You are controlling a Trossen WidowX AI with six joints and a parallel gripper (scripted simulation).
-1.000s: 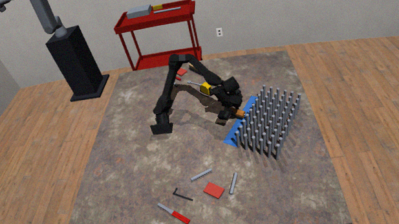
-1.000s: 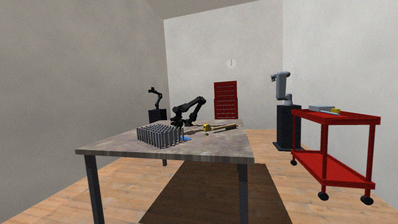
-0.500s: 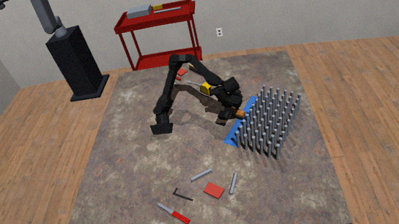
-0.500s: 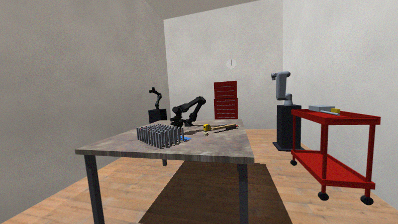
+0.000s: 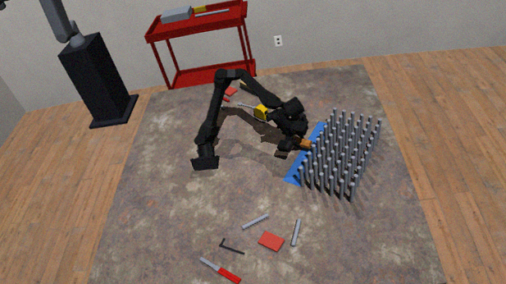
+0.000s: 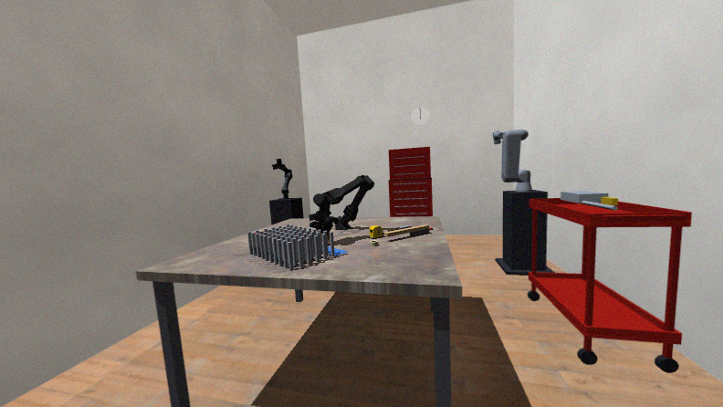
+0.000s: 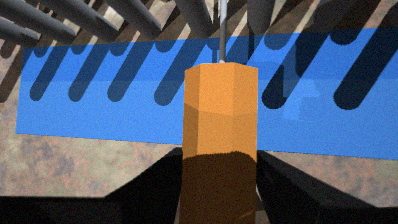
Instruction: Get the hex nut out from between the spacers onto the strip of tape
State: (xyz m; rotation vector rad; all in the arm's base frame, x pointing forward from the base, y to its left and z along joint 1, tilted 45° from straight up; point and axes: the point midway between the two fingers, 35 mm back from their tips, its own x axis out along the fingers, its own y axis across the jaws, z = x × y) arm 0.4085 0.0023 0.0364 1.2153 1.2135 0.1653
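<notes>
Hex nut: not visible in any view. By the task it sits somewhere among the standing spacers [image 5: 339, 151], ahead of the end effector; which gap, cannot tell.

Hook pick [image 7: 220, 115]: orange-brown handle clamped in the end effector [image 5: 298, 142], fingers closed on it from both sides. The handle sticks straight out forward, and the thin metal shaft [image 7: 222, 30] runs on past the far edge of the tape into a lane between 2 spacers. The hook tip itself is out of the wrist view. Probable reason for this hold: the long tool reaches where the fingers are too wide to pass without toppling spacers.

Strip of tape [image 7: 100, 110]: blue, lying crosswise just ahead of and below the end effector, between it and the spacer field. Placement makes sense, since a nut dragged straight back along the lane lands on it.

Spacers: all that show stand upright; their shadows stripe the tape.

Judgement: the reach-in or hooking step is in hand, and the nut is not yet on the tape.

Farther off on the table [image 5: 160, 230]: a yellow tape measure [image 5: 260, 112] behind the end effector.
</notes>
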